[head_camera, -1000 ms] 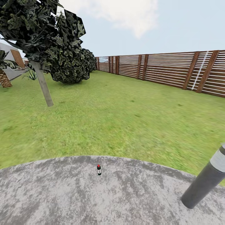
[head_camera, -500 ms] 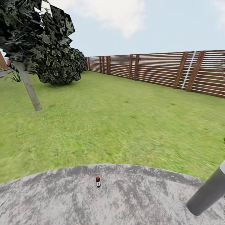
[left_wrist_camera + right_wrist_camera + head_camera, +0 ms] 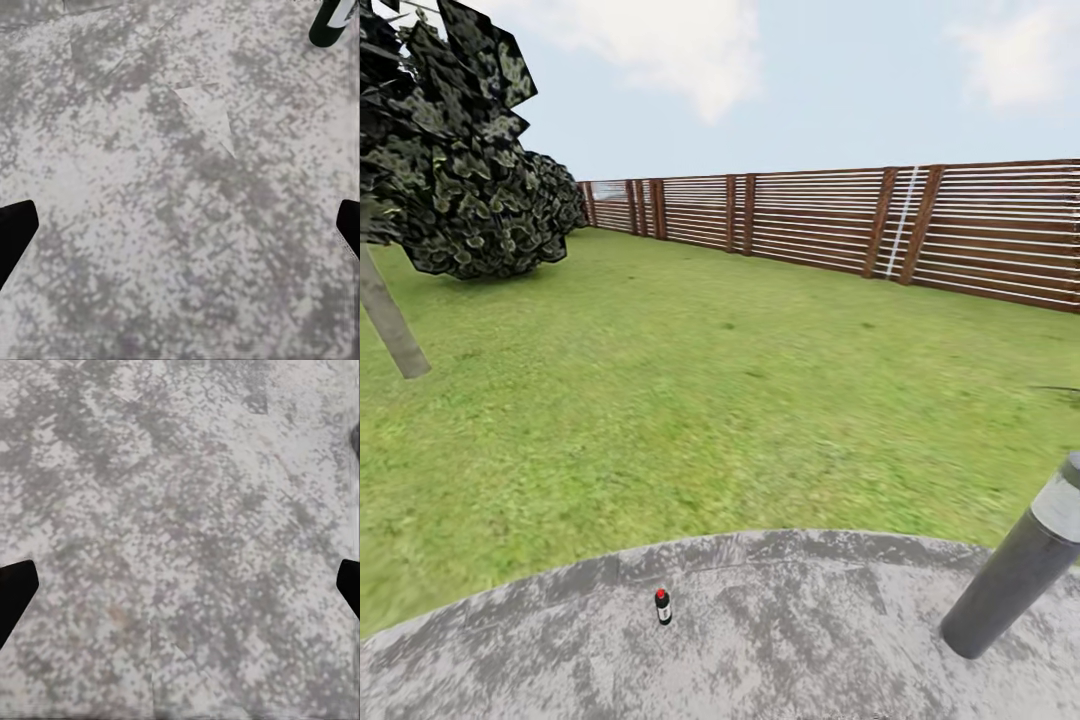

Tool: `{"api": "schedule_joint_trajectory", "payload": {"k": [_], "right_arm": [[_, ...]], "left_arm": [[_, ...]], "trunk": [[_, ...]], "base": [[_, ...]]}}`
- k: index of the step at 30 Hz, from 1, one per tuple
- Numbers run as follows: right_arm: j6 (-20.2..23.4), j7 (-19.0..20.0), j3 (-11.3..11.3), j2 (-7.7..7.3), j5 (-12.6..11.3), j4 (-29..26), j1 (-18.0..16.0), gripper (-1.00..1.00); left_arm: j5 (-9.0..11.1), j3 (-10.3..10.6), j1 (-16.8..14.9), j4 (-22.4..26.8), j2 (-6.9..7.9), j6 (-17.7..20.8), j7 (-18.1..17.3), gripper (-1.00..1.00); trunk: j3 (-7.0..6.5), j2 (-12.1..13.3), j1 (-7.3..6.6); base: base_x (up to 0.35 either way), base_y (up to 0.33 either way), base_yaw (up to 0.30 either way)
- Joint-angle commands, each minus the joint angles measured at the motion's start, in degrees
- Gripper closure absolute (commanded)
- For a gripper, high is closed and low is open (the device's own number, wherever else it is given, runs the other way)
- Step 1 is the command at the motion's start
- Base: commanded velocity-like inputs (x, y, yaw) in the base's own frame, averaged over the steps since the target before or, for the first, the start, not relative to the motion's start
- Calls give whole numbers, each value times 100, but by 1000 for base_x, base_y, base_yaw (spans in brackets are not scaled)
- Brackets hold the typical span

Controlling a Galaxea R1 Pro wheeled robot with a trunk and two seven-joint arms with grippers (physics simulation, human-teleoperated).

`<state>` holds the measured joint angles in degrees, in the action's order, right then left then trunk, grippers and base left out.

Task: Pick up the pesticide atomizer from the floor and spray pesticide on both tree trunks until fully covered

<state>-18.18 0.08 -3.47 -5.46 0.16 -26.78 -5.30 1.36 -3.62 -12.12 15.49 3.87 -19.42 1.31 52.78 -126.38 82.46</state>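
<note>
The left gripper (image 3: 180, 229) points down at the grey speckled stone floor (image 3: 810, 640). Its two black fingertips (image 3: 15, 229) sit far apart at the two sides of the left wrist picture, so it is wide open, and nothing is between them. A dark round thing (image 3: 330, 21) with a white patch stands on the stone out past the fingertips, off to one side. I cannot tell for sure what it is.

The right gripper (image 3: 180, 589) points down at the same stone too. Its two black fingertips (image 3: 15, 589) are also spread far apart, with only bare stone between them.

In the head picture, one small pesticide atomizer (image 3: 663, 606) stands upright on the stone pad. It is a dark bottle with a red top, and it is near the edge where the green lawn (image 3: 690, 400) starts. No gripper touches it.

There is one grey post (image 3: 1015, 570) leaning on the right side of the pad. One thin grey trunk (image 3: 388, 325) with dark leaves (image 3: 450, 180) stands on the lawn at the far left. One long brown wooden fence (image 3: 840, 225) runs along the back of the lawn.
</note>
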Motion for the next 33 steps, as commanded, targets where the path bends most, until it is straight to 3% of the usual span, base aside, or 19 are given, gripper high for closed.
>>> {"api": "schedule_joint_trajectory", "payload": {"k": [1,16,25,33], "right_arm": [[-19,1,-7,1,2,6,-5,-100],[-19,1,-7,1,2,6,-5,-100],[-19,1,-13,1,2,6,-5,-100],[-19,1,-9,1,2,6,-6,-100]], "left_arm": [[13,-7,-1,-3,0,-18,1,-100],[13,-7,-1,-3,0,-26,1,-100],[16,-7,-1,-3,0,-24,1,-100],[13,-7,-1,-3,0,-25,1,-100]], "trunk": [[5,-2,-1],[5,-2,-1],[5,-2,-1],[5,-2,-1]], "base": [[0,21,-296],[0,9,-296],[0,222,-296],[0,46,-286]]}}
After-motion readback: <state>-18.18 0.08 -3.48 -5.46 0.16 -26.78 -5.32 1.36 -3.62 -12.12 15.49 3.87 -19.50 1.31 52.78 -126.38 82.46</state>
